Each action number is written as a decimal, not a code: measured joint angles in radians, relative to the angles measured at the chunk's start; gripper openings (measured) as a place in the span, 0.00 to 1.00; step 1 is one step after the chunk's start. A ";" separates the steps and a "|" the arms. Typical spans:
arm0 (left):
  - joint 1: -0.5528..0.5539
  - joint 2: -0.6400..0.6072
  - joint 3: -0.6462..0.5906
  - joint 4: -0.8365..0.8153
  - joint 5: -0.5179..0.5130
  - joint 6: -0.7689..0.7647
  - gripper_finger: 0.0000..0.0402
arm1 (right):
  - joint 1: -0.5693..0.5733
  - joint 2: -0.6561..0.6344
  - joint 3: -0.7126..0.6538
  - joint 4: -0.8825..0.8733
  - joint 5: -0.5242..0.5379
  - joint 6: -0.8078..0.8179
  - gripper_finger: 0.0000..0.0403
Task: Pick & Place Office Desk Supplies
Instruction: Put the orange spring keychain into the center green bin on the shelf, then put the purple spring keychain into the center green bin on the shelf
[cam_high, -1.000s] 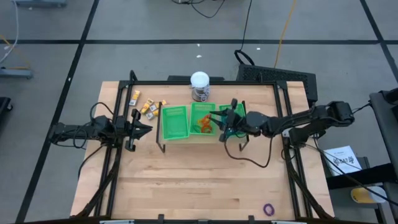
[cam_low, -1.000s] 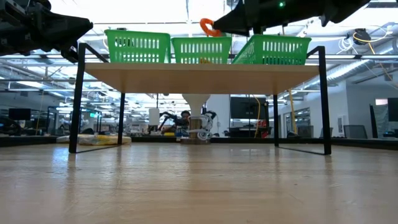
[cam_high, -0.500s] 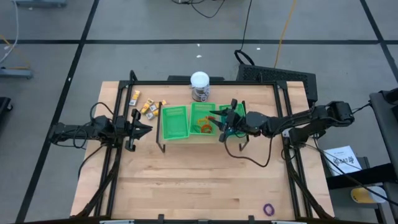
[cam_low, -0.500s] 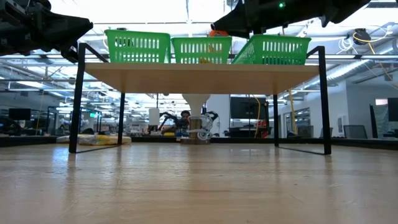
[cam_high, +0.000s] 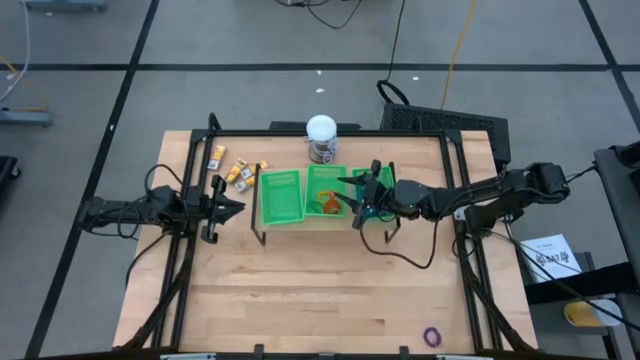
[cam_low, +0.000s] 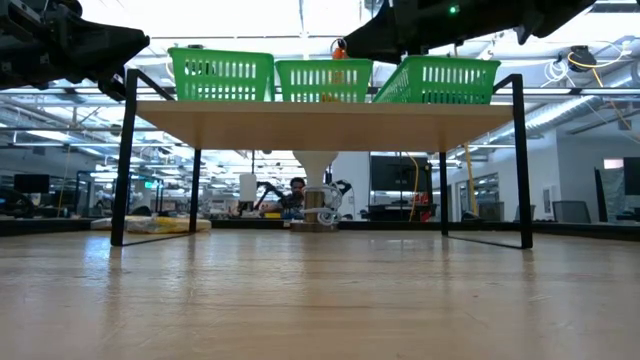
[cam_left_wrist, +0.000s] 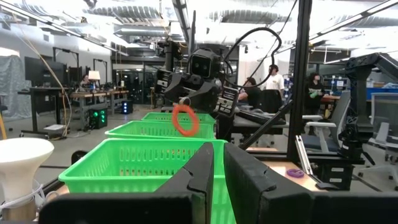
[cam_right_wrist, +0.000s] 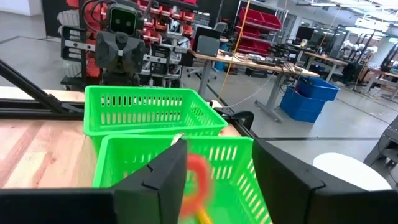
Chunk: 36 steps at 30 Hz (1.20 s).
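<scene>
Three green baskets stand side by side on a raised wooden shelf (cam_low: 320, 123). My right gripper (cam_high: 348, 193) hovers open over the middle basket, reaching in from the right. An orange ring (cam_left_wrist: 185, 119) shows just under its fingertips, above the basket's rim, and is blurred between the fingers in the right wrist view (cam_right_wrist: 198, 177). More orange and yellow pieces (cam_high: 325, 205) lie in that basket. My left gripper (cam_high: 236, 207) waits shut, left of the baskets. Small yellow-and-white blocks (cam_high: 238, 172) lie far-left of the baskets. A purple ring (cam_high: 432, 336) lies near the table's near edge. My right gripper's fingers (cam_right_wrist: 163, 177) stand open on either side of the orange ring, pointing level from the table's right. The ring is close to one finger and blurred. I cannot tell whether it touches that finger or is loose.
A white-topped round jar (cam_high: 321, 137) stands just behind the middle basket. Black metal frame posts (cam_low: 123, 160) carry the shelf, with open wooden table (cam_high: 300, 290) beneath and in front. People and workbenches show in the room beyond.
The orange ring stood up above the middle basket's rim at my right gripper's tips a second ago. It now sits lower, partly behind the rim of the middle basket. Both arms have kept their places.
</scene>
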 joint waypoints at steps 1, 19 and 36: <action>0.000 0.000 0.000 0.000 0.000 0.000 0.11 | 0.000 0.000 0.000 -0.005 0.000 0.000 0.45; 0.000 0.000 0.000 0.000 0.000 0.000 0.11 | 0.088 -0.043 -0.001 -0.049 0.008 -0.112 0.62; 0.000 0.000 0.000 0.000 0.000 0.000 0.11 | 0.749 -0.253 -0.001 -0.298 -0.274 0.202 0.62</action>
